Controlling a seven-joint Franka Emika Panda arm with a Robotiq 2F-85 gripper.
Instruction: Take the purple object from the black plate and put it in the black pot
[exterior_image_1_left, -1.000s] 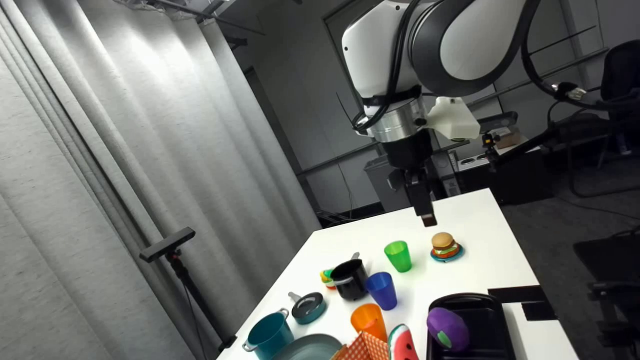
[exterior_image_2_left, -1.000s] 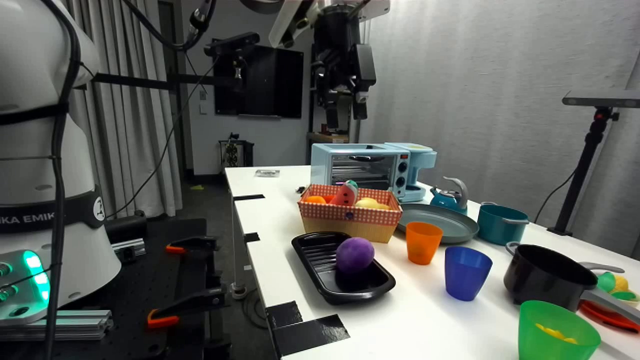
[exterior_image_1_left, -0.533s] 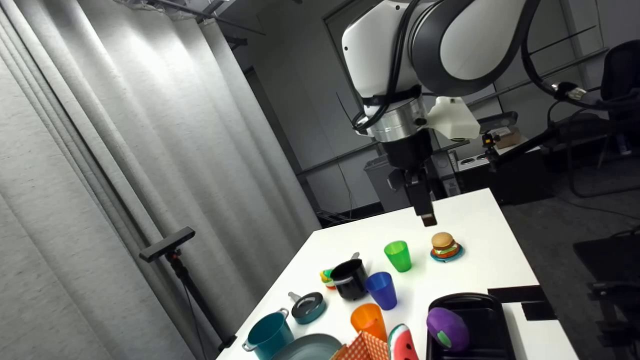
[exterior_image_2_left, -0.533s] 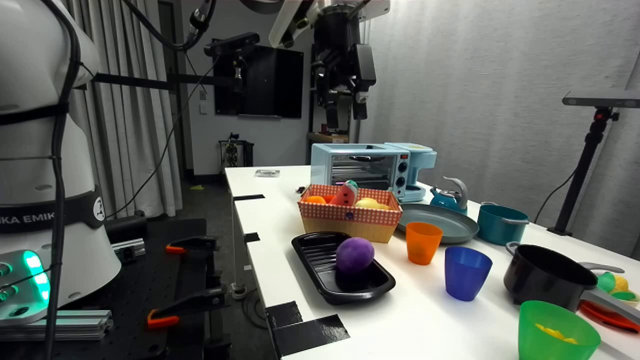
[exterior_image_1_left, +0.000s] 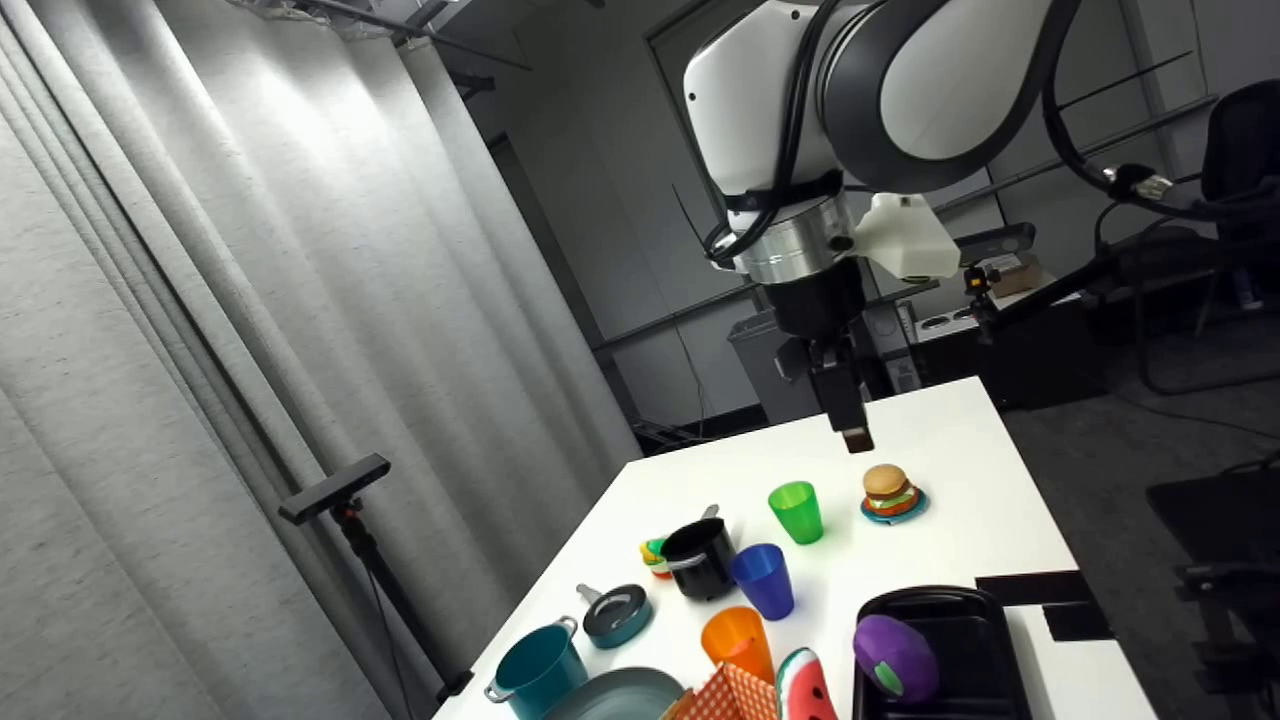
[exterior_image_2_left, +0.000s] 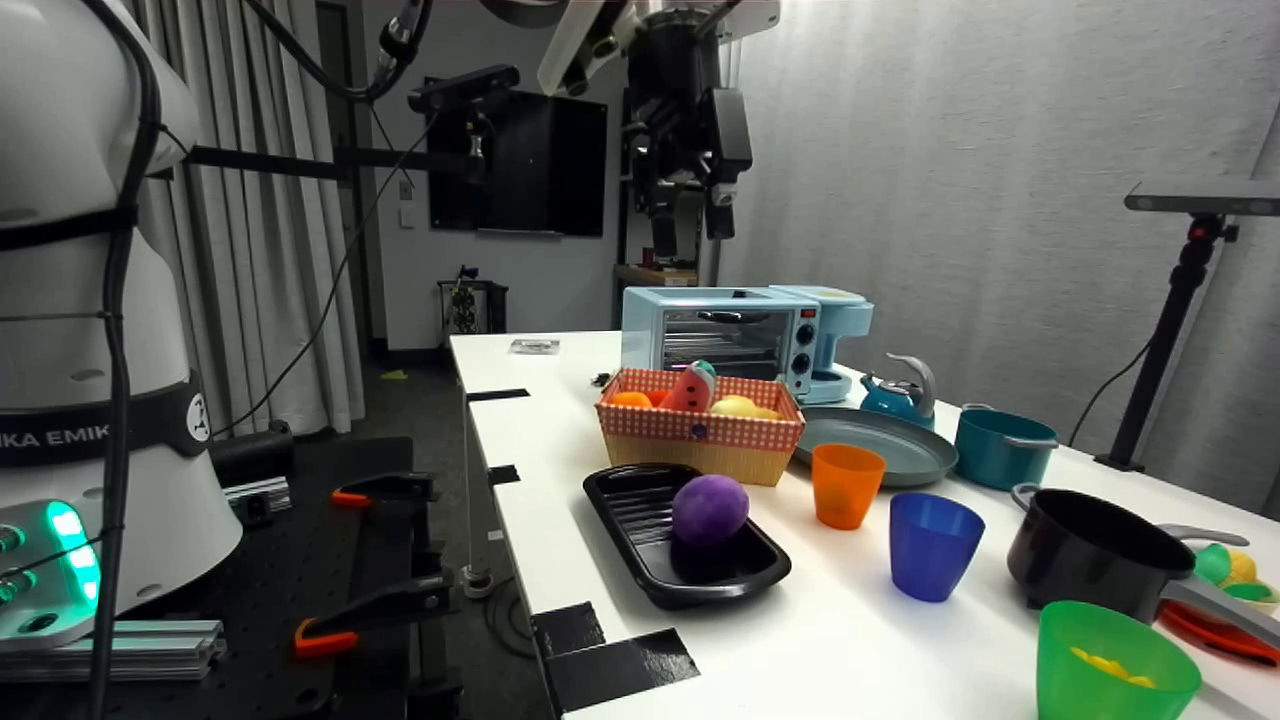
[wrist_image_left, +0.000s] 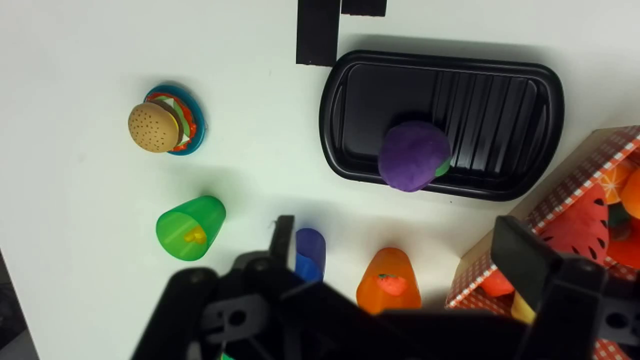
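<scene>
A long white table (exterior_image_2_left: 830, 650) stretches alongside the white, smooth-sided robot base (exterior_image_2_left: 160, 530). In an exterior view a boxy light-blue toaster oven (exterior_image_2_left: 740, 340) stands on it, with a tan basket (exterior_image_2_left: 700, 460) trimmed in red-and-white check just in front. Well above the surface hangs the black two-fingered gripper (exterior_image_2_left: 692, 231), its fingers spread wide. A shallow rectangular black plate (wrist_image_left: 390, 90) with rounded corners and a partly ridged floor lies close to the table's base-side edge. Nearer the opposite edge stands a squat round black pot (exterior_image_2_left: 1085, 560) with grey handles. In both exterior views an upright blue cup (exterior_image_2_left: 935, 548) of translucent plastic stands between plate and pot. The rounded purple object (wrist_image_left: 412, 155), marked with a green patch, rests inside the black plate, toward the long rim that faces the blue cup
</scene>
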